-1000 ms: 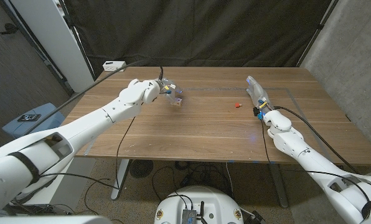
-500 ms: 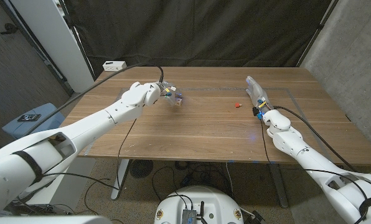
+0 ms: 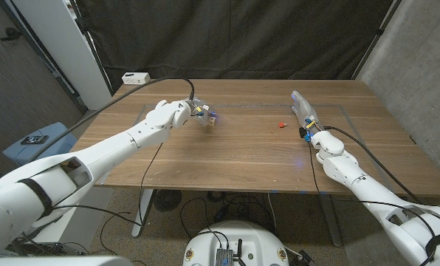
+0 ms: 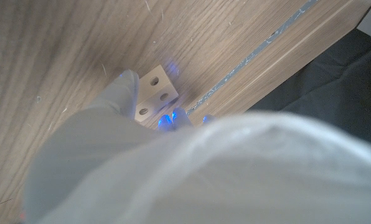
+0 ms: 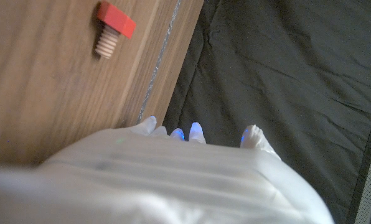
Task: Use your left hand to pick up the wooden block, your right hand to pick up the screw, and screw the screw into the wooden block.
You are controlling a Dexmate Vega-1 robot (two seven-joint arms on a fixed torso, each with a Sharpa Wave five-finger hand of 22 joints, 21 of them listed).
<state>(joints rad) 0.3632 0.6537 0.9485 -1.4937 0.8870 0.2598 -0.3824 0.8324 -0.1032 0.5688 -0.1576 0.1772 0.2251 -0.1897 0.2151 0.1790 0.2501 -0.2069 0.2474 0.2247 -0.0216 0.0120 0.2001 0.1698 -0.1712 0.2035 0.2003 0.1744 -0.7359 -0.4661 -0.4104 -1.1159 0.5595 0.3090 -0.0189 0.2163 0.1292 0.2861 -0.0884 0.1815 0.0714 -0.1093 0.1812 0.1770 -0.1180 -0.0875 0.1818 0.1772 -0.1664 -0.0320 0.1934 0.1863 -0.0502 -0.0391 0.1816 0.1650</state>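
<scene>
Left robot hand [image 3: 198,111]: fingers open around the wooden block [image 3: 211,120], edging it toward 1 o'clock across the desk [image 3: 235,155].
Right robot hand [image 3: 307,114]: unmoved, fingers apart, empty.
Screw [image 3: 280,125]: untouched at its 9 o'clock; pickup pending.

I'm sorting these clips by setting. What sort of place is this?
Probably a robot test lab, not a home. A black curtain hangs behind the wooden table, loose cables lie on the floor beneath it, and the walls are bare.
</scene>
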